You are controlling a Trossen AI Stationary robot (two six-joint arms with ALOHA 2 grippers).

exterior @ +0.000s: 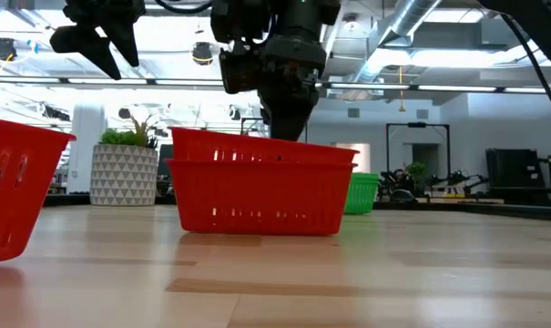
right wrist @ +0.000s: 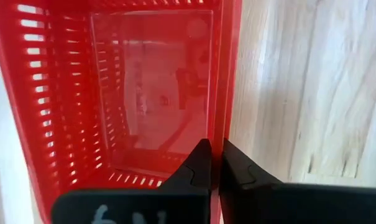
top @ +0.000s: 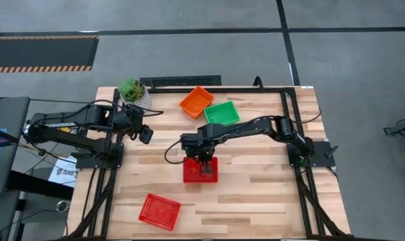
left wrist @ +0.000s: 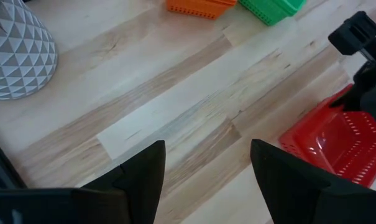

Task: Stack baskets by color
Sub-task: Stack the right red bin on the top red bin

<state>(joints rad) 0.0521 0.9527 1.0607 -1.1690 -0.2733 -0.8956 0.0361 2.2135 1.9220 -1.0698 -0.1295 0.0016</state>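
High view, progress: You have a red stack [top: 200, 170] at the table's middle, and a lone red basket [top: 159, 211] lies well apart near the front edge, not yet joined to it. An orange basket [top: 196, 101] and a green basket [top: 221, 113] sit just beside each other at the back; whether either is already a stack you cannot tell from above.
High view, arms: Your right gripper [top: 205, 165] is down on the red stack. Your left gripper [top: 146, 135] waits near the potted plant [top: 134, 92].
Low view: Here you get what the overhead hides: two red rims, one nested above the other, so the stack holds at least two baskets.
Left wrist view: Your left fingers [left wrist: 138, 175] stand apart, holding nothing.
Right wrist view: Your right fingers [right wrist: 197, 165] are pinched closed on the red stack's side wall, one inside and one outside.
Remaining, judged: Add the lone red basket; confirm the orange and green stacks.
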